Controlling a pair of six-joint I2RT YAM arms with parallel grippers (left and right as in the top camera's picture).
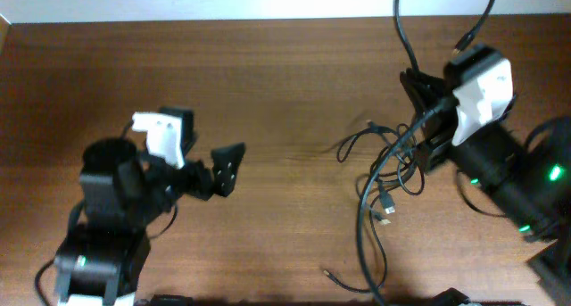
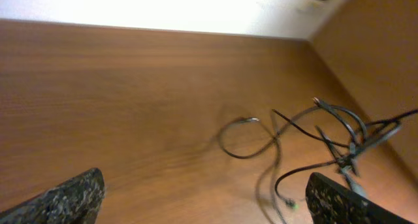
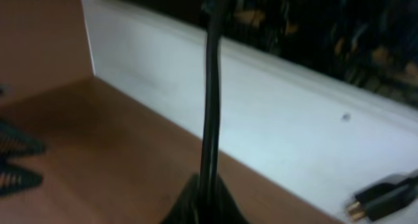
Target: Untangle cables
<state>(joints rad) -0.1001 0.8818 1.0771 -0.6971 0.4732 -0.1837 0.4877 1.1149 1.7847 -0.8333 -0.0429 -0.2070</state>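
The cables (image 1: 390, 160) lie as a loose tangle of thin black loops on the brown table, right of centre, with a small plug end (image 1: 385, 215) toward the front. In the left wrist view the tangle (image 2: 326, 140) sits ahead and to the right. My left gripper (image 1: 227, 168) (image 2: 199, 208) hovers open well left of it, nothing between its fingers (image 2: 62, 201). My right gripper (image 1: 417, 85) is high above the table, shut on a black cable (image 3: 210, 100) that rises straight out of its jaws (image 3: 206, 198) toward the back wall.
A white wall strip (image 3: 274, 100) runs along the table's back edge, and a dark plug (image 3: 382, 198) hangs in the air near my right gripper. A thicker black cord (image 1: 364, 226) curves from the right arm down to the front edge. The left arm's base (image 1: 103, 243) stands front left.
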